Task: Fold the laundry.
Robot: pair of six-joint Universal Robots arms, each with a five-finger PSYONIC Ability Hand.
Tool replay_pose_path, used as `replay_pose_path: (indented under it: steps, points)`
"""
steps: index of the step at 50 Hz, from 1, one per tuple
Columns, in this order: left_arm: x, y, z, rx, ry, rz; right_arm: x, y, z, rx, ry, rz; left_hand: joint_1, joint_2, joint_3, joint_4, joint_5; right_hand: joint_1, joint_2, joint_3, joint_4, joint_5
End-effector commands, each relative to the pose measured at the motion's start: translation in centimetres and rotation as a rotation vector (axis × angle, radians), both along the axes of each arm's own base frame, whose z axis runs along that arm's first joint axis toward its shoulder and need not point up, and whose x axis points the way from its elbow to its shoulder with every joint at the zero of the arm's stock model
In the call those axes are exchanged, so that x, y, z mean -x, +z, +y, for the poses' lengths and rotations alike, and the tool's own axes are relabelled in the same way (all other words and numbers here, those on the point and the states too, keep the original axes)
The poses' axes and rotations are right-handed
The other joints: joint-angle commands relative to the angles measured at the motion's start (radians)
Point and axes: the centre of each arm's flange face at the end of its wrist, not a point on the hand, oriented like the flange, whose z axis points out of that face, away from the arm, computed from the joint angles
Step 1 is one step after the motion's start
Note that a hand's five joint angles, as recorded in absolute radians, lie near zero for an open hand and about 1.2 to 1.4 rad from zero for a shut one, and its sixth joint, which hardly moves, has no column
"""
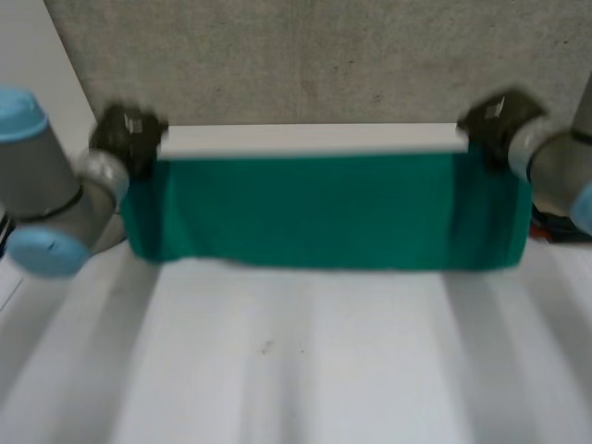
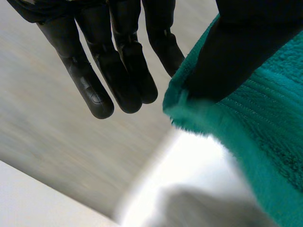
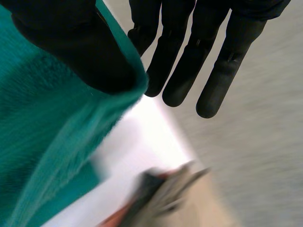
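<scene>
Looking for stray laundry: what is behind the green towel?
The green towel hangs between the left hand and right hand; past its top edge, white table and grey wall show. Anything directly behind it is hidden.

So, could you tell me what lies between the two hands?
The green towel, stretched between left hand and right hand, each pinching a corner, as the head view shows.

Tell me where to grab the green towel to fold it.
Grip the towel by its two upper corners, coming in from each outer side. It stretches wide and flat between them. The left hand and right hand pinch it there now.
</scene>
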Motion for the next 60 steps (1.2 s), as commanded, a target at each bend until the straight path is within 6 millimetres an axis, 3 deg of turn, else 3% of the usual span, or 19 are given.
replay_pose_path:
  steps: [1, 3, 7, 9, 13, 17, 21, 22, 25, 26, 30, 35, 41, 42, 45, 48, 52, 56, 60]
  points:
    - [1.4, 12.2, -2.9, 0.578, -0.022, 0.299, -0.4, 9.9, -3.8, 0.551, -0.010, -0.341, 0.220, 0.197, 0.203, 0.196, 0.252, 0.270, 0.210, 0.203, 0.196, 0.206]
    - [1.1, 14.7, -2.5, 0.684, -0.042, 0.395, -0.2, 12.1, -3.6, 0.670, 0.009, -0.422, 0.220, 0.197, 0.203, 0.196, 0.252, 0.270, 0.210, 0.203, 0.196, 0.206]
    - [0.3, 15.9, -2.1, 0.700, -0.017, 0.432, -0.1, 13.2, -2.9, 0.713, 0.024, -0.442, 0.220, 0.197, 0.203, 0.196, 0.252, 0.270, 0.210, 0.203, 0.196, 0.206]
    - [0.5, 15.3, -2.0, 0.667, -0.016, 0.429, -0.1, 12.8, -2.9, 0.697, 0.024, -0.436, 0.220, 0.197, 0.203, 0.196, 0.252, 0.270, 0.210, 0.203, 0.196, 0.206]
    - [0.0, 11.7, -2.7, 0.536, 0.012, 0.388, -0.1, 10.9, -3.2, 0.630, 0.015, -0.414, 0.220, 0.197, 0.203, 0.196, 0.252, 0.270, 0.210, 0.203, 0.196, 0.206]
    - [-0.1, 7.1, -2.2, 0.392, 0.025, 0.343, -0.5, 7.8, -3.3, 0.511, 0.041, -0.377, 0.220, 0.197, 0.203, 0.196, 0.252, 0.270, 0.210, 0.203, 0.196, 0.206]
    - [-0.4, 1.6, -0.9, 0.225, 0.033, 0.288, -0.8, 2.5, -3.8, 0.328, 0.072, -0.321, 0.220, 0.197, 0.203, 0.196, 0.252, 0.270, 0.210, 0.203, 0.196, 0.206]
    - [-0.4, -0.5, -0.1, 0.161, 0.021, 0.262, -0.6, -0.3, -3.9, 0.225, 0.069, -0.296, 0.220, 0.197, 0.203, 0.196, 0.252, 0.270, 0.210, 0.203, 0.196, 0.206]
    - [-0.3, -3.6, 1.6, 0.057, -0.012, 0.222, -0.2, -3.9, -3.8, 0.095, 0.049, -0.256, 0.220, 0.197, 0.203, 0.196, 0.252, 0.270, 0.210, 0.203, 0.196, 0.206]
    - [-0.3, -5.4, 2.9, -0.005, -0.036, 0.199, 0.1, -6.4, -3.3, -0.001, 0.036, -0.216, 0.220, 0.197, 0.203, 0.196, 0.252, 0.270, 0.210, 0.203, 0.196, 0.206]
    - [-1.0, -8.3, 6.4, -0.145, -0.054, 0.116, 1.4, -11.2, -0.9, -0.224, 0.016, -0.094, 0.220, 0.197, 0.203, 0.196, 0.252, 0.270, 0.210, 0.203, 0.196, 0.206]
    - [-2.8, -9.5, 11.1, -0.292, -0.038, -0.055, 3.7, -15.0, 2.7, -0.441, -0.006, 0.050, 0.220, 0.197, 0.203, 0.196, 0.252, 0.270, 0.210, 0.203, 0.196, 0.206]
    - [-6.5, -8.9, 16.5, -0.487, 0.001, -0.273, 7.0, -11.8, 9.4, -0.565, 0.012, 0.291, 0.220, 0.197, 0.203, 0.196, 0.252, 0.270, 0.210, 0.203, 0.196, 0.206]
    - [-7.3, -8.7, 17.7, -0.557, 0.002, -0.315, 7.5, -11.3, 10.0, -0.571, 0.012, 0.318, 0.220, 0.197, 0.203, 0.196, 0.252, 0.270, 0.210, 0.203, 0.196, 0.206]
    - [-8.2, -8.4, 19.0, -0.653, -0.009, -0.349, 8.7, -10.1, 11.9, -0.582, 0.040, 0.403, 0.220, 0.197, 0.203, 0.196, 0.252, 0.270, 0.210, 0.203, 0.196, 0.206]
    - [-8.3, -8.2, 19.7, -0.739, -0.063, -0.353, 8.8, -9.8, 12.0, -0.556, 0.055, 0.434, 0.220, 0.197, 0.203, 0.196, 0.252, 0.270, 0.210, 0.203, 0.196, 0.206]
    - [-7.7, -7.1, 18.2, -0.680, -0.105, -0.317, 8.7, -9.7, 11.1, -0.534, 0.035, 0.405, 0.220, 0.197, 0.203, 0.196, 0.252, 0.270, 0.210, 0.203, 0.196, 0.206]
    - [-6.8, -7.6, 14.6, -0.574, -0.109, -0.292, 8.0, -11.7, 7.9, -0.495, 0.008, 0.349, 0.220, 0.197, 0.203, 0.196, 0.252, 0.270, 0.210, 0.203, 0.196, 0.206]
    - [-4.6, -7.4, 11.1, -0.405, -0.115, -0.250, 5.1, -12.0, 4.2, -0.334, -0.008, 0.309, 0.220, 0.197, 0.203, 0.196, 0.252, 0.270, 0.210, 0.203, 0.196, 0.206]
